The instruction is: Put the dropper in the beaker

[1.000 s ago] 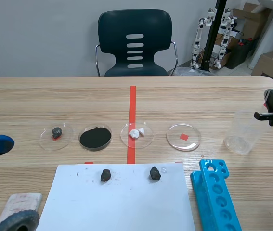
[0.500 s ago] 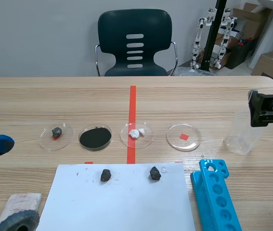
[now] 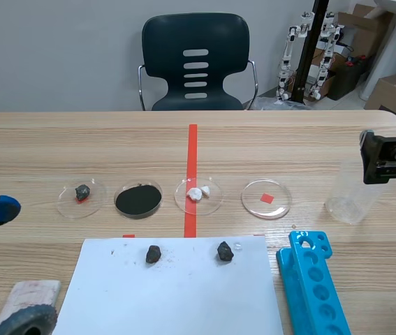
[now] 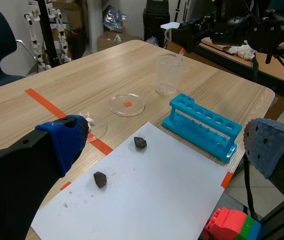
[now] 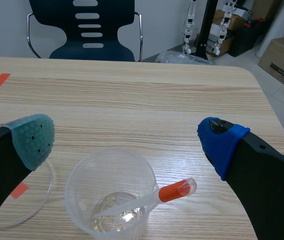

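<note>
Black fingers [image 5: 269, 172], blue dotted pads [image 5: 220, 141]

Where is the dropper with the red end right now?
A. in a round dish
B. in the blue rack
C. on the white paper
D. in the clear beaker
D: in the right wrist view the dropper leans inside the beaker, with its red end poking out over the rim.

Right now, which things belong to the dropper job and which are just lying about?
Job: dropper, already in the beaker; open right hand above them.
Lying about: blue tube rack, white sheet, empty petri dish, chair.
</note>
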